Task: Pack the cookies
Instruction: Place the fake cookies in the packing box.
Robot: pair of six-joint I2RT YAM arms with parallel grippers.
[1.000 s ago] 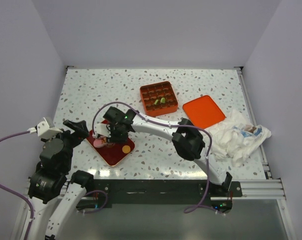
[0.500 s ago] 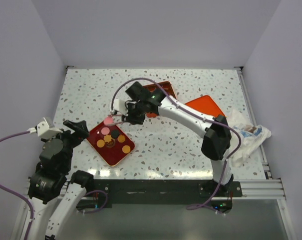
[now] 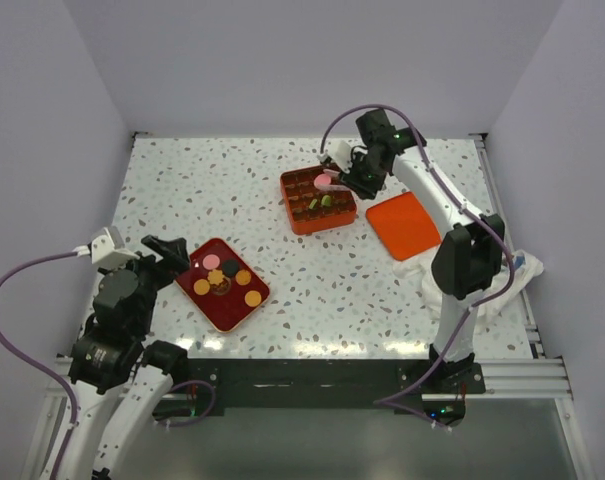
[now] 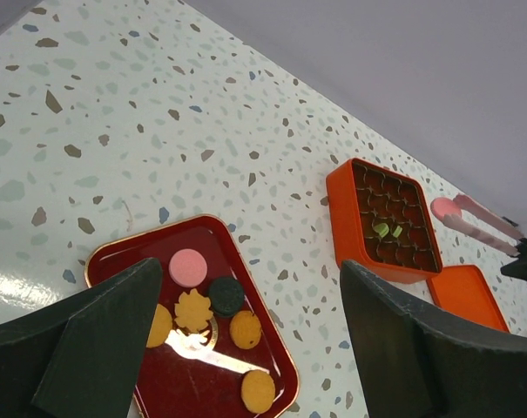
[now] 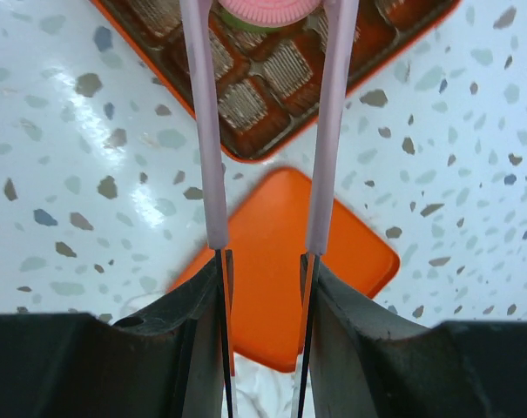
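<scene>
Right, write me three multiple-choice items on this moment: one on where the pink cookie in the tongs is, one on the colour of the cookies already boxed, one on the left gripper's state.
1. Where is the pink cookie held in the tongs?
A. over the orange box
B. over the red tray
C. on the lid

2. What colour are the cookies already in the box?
A. pink
B. green
C. dark brown

3. How is the left gripper?
A. shut on a cookie
B. shut on the tongs
C. open, holding nothing

Key:
1 A: the top view shows it above the box's compartments.
2 B: two green cookies lie in the compartments.
3 C: its fingers stand wide apart with nothing gripped between them.
</scene>
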